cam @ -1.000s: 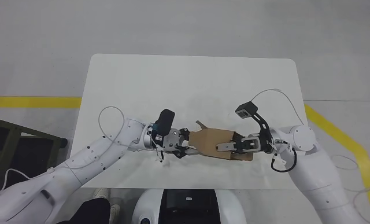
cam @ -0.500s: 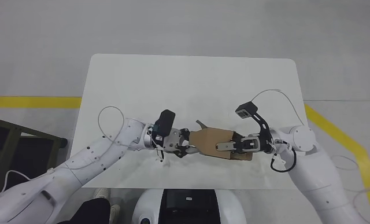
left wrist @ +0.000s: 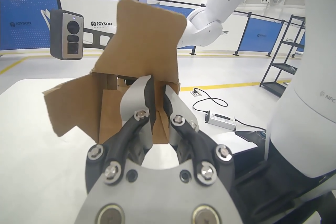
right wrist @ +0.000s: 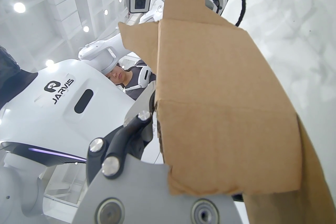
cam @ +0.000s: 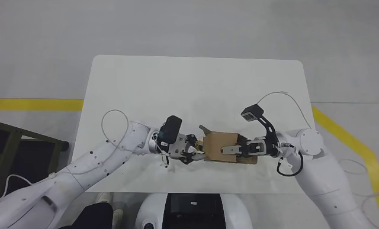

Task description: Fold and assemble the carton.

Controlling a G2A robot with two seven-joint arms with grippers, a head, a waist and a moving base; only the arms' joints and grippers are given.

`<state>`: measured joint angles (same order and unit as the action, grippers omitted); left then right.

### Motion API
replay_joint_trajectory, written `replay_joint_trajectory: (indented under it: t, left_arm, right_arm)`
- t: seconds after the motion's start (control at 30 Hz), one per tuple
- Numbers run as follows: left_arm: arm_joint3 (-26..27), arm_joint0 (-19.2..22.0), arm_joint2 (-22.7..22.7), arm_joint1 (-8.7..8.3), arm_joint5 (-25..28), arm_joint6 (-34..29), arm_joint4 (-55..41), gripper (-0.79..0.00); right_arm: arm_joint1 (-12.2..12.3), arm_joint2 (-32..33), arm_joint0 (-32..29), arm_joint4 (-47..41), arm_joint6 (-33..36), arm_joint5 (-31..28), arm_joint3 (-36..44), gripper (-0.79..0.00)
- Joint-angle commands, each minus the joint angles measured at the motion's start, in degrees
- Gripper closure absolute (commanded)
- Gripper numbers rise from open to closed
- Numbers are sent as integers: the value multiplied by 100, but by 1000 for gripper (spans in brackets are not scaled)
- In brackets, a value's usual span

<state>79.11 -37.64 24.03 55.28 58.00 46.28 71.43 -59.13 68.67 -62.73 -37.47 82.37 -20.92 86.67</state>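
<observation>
Since one second ago the left pincer (cam: 194,148) has moved nearer to the carton (cam: 216,140), and the carton's open end on that side now looks shorter, with its flaps pushed more inward. The right arm has almost not changed its place.

The brown carton is held well above the white worktop (cam: 195,87), over the part close to the robot, about in the middle between both arms. The right pincer (cam: 226,151) is at the carton's right end and is clenched on its wall, one finger lying along the outside of the top face. The left pincer is at the carton's opposite, open end, touching the flaps there; whether it is clenched or released I cannot tell. At this open end one flap stands upright and another one spreads out to the side.
</observation>
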Motion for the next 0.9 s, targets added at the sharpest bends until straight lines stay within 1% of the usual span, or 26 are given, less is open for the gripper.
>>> replay_joint_trajectory:
  t: [0.0, 0.1, 0.23, 0.3, 0.33, 0.37, 0.4, 0.57, 0.7, 0.87]
  left_arm:
    - [-14, -21, 63, -21, 0, 0, -32, -182]
    - [-49, -93, 210, -65, -8, 8, -90, -203]
    - [-136, -237, 415, -137, -36, 36, -105, -289]
    - [-207, -346, 556, -186, -62, 62, -144, -357]
    - [-241, -396, 613, -207, -67, 67, -165, -486]
    - [-284, -446, 671, -225, -68, 68, -211, -708]
    - [-322, -487, 732, -242, -65, 65, -248, -785]
    - [-598, -642, 996, -281, -100, -5, -411, -785]
    - [-685, -685, 1114, -248, -237, -218, -560, -785]
    - [-827, -716, 1238, -165, -458, -591, -899, -785]
  right_arm:
    - [3, 13, -4, -1, -17, -10, -15, 0]
    - [12, 54, -21, 7, -32, -24, -34, 0]
    - [29, 126, -56, 24, -47, -29, -73, 0]
    - [41, 170, -81, 22, -34, -24, -80, 0]
    - [45, 189, -92, 18, -33, -22, -81, 0]
    - [50, 202, -103, 19, -23, -14, -78, 0]
    - [54, 215, -112, 18, -13, -8, -74, 0]
    - [69, 236, -149, 1, 63, 21, -27, 0]
    - [67, 166, -149, 16, 157, 58, 56, 0]
    - [58, 16, -138, 73, 235, 136, 154, 0]
